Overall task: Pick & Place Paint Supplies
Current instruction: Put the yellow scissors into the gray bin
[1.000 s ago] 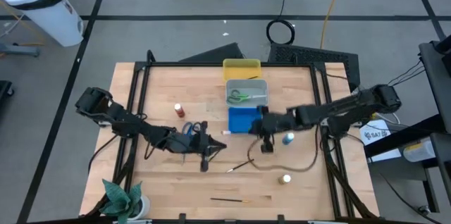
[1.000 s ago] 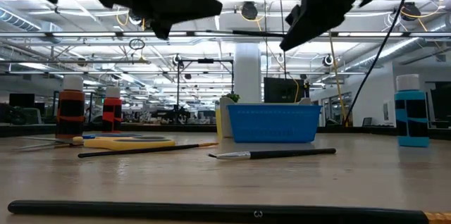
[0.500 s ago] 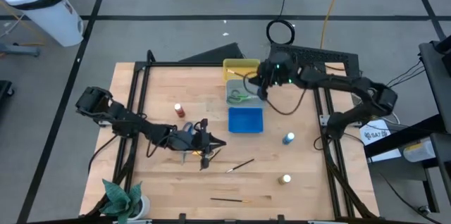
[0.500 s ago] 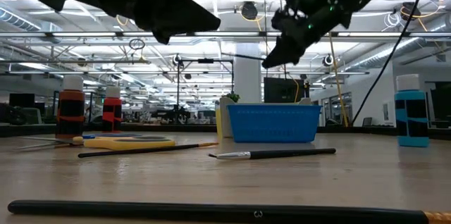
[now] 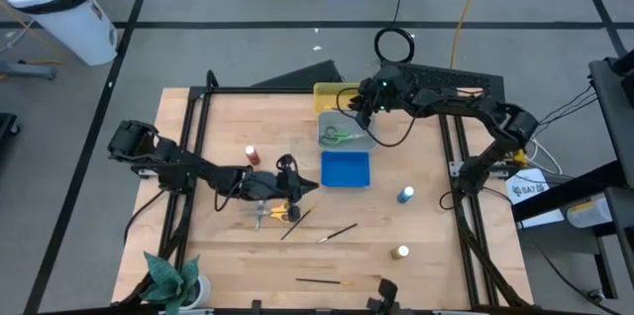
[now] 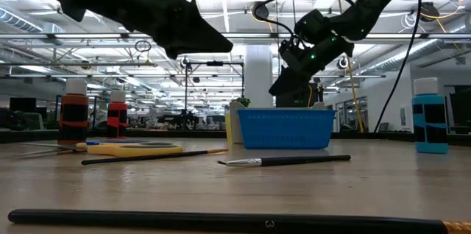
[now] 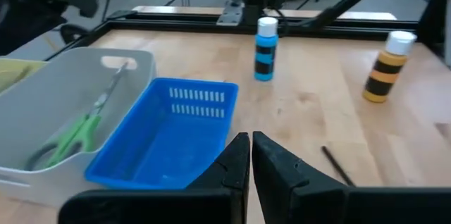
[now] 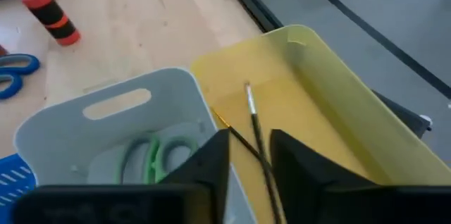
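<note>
The right gripper (image 8: 250, 155) hung over the yellow tray (image 8: 338, 118), fingers slightly parted around a thin brush (image 8: 255, 129), contact unclear. The left gripper (image 7: 250, 155) was closed, empty.

Wooden table (image 5: 218, 117), three trays (image 5: 345, 168), paint bottles (image 5: 405, 195), brushes (image 5: 337, 233), yellow scissors (image 5: 275, 212), plant (image 5: 170, 277)

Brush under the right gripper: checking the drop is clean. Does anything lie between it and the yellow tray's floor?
Nothing visible does. The brush is inside the yellow tray, below the right gripper, whose fingers stand apart. Only a second thin brush crosses it there.
</note>
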`<action>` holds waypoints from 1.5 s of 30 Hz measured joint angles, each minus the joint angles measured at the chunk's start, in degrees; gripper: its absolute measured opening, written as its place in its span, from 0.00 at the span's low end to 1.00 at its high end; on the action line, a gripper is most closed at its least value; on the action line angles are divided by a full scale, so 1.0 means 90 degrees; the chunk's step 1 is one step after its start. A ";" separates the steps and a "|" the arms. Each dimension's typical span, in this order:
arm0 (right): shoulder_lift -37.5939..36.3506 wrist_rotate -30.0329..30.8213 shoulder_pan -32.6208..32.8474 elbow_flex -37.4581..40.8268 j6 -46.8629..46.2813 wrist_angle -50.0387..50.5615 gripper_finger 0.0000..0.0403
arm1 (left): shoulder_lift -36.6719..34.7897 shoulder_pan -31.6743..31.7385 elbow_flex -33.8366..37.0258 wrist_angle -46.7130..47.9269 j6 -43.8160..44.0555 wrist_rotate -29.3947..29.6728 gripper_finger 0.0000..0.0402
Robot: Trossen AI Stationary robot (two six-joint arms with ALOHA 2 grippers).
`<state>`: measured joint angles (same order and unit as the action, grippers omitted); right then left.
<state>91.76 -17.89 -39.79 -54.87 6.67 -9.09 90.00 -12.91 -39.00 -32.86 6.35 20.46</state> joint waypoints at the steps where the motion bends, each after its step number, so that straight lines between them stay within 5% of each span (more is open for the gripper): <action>1: -0.0001 0.0100 0.0000 0.0000 -0.0030 -0.0019 0.27 | 0.0000 0.0043 0.0000 0.0009 -0.0004 0.0001 0.08; 8: -0.0271 0.0399 0.0114 0.0000 -0.0155 0.0082 0.50 | 0.0000 0.0285 -0.0002 0.0098 -0.0001 0.0002 0.08; 12: -0.0829 -0.0569 0.0525 0.0000 -0.0146 0.0487 0.55 | 0.0000 0.0325 -0.0005 0.0203 0.0179 0.0023 0.08; 17: -0.1659 -0.0841 0.1781 0.0199 -0.0145 0.1066 0.54 | -0.0002 0.0338 -0.0043 0.0512 0.0290 0.0069 0.16; 20: -0.2128 -0.0801 0.2703 0.0516 -0.0046 0.1004 0.52 | -0.0006 0.0273 -0.0237 0.1637 0.0404 -0.0105 0.25; 27: -0.2861 0.0813 0.4326 0.1437 0.0353 0.0259 0.49 | -0.0005 -0.0004 -0.0432 0.4446 0.1762 -0.0696 0.39; 35: -0.3143 0.1330 0.4733 0.2091 0.0500 -0.0536 0.48 | -0.0005 -0.0296 -0.0484 0.5476 0.2428 -0.2412 0.43; 45: -0.3151 0.1327 0.4726 0.2103 0.0338 -0.0492 0.47 | 0.0000 -0.0495 -0.0978 0.7332 0.2715 -0.2148 0.43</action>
<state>63.40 -5.96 2.74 -35.94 9.72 -13.52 90.00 -17.37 -47.80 33.13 30.79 1.13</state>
